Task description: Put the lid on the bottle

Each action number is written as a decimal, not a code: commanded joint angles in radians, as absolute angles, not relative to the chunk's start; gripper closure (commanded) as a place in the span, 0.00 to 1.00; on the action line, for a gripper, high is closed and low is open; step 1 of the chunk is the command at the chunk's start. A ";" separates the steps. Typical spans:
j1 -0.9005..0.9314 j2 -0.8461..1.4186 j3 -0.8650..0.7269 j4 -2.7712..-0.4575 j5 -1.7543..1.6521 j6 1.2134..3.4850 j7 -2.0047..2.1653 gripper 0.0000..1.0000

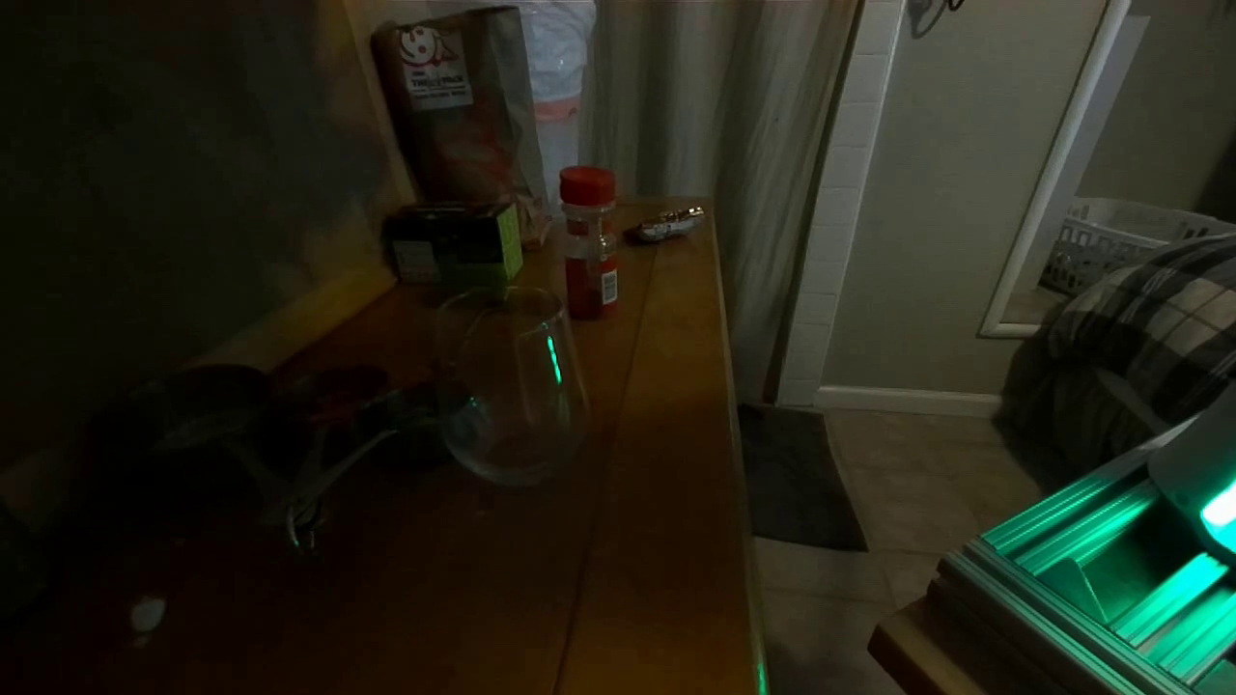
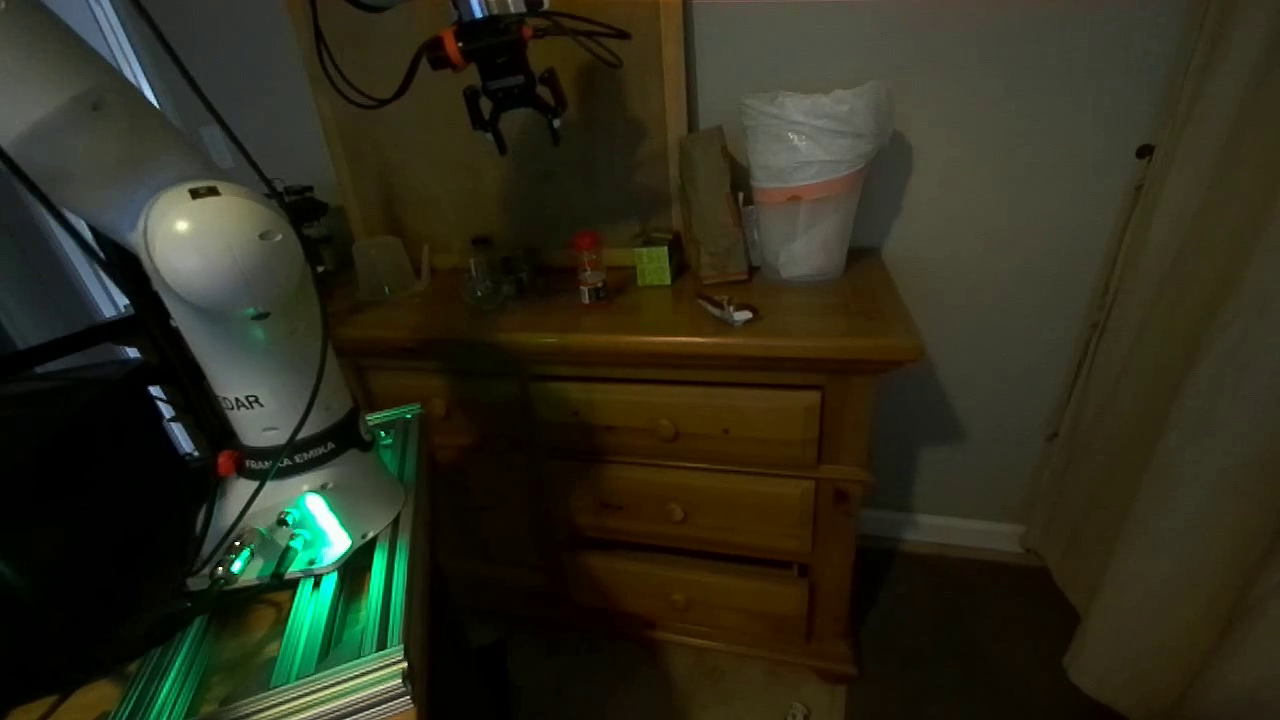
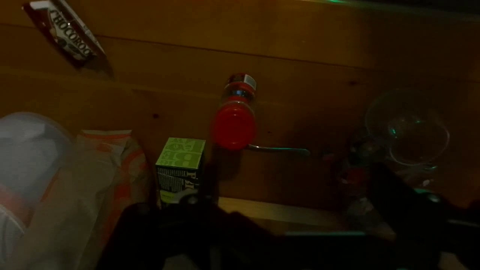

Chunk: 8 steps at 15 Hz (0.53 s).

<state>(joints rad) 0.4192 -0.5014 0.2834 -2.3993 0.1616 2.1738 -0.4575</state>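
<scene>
Sitting squarely on top of the bottle (image 1: 591,280) is the lid (image 1: 587,186), red and round, so I'd call this one all but finished; whether it's turned fully home, these angles won't tell us. The bottle stands upright on the bench (image 1: 671,405), part clear, part red, and it looks like light, stiff plastic: smooth-walled, probably not fragile, but easily toppled by an off-centre push. If the lid needs tightening, take it by the rim, from above, contact on opposite sides, and press gently straight down; a twist could well spin the whole bottle along with it. Out we go! Near the bottle, there's the green-and-black box (image 2: 656,260), with the paper bag (image 2: 712,210) just beyond it. A slim metal handle (image 3: 280,149) pokes out past the lid's edge in the wrist view, and well apart on that same side stands the clear glass (image 3: 410,125), surely the breakable one. And up high in an exterior view, the end effector (image 2: 528,145) hangs well above the bench, its jaws spread wide, holding nothing at all.
</scene>
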 commanded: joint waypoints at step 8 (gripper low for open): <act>0.499 -0.861 0.179 -2.679 0.200 2.199 -0.344 0.00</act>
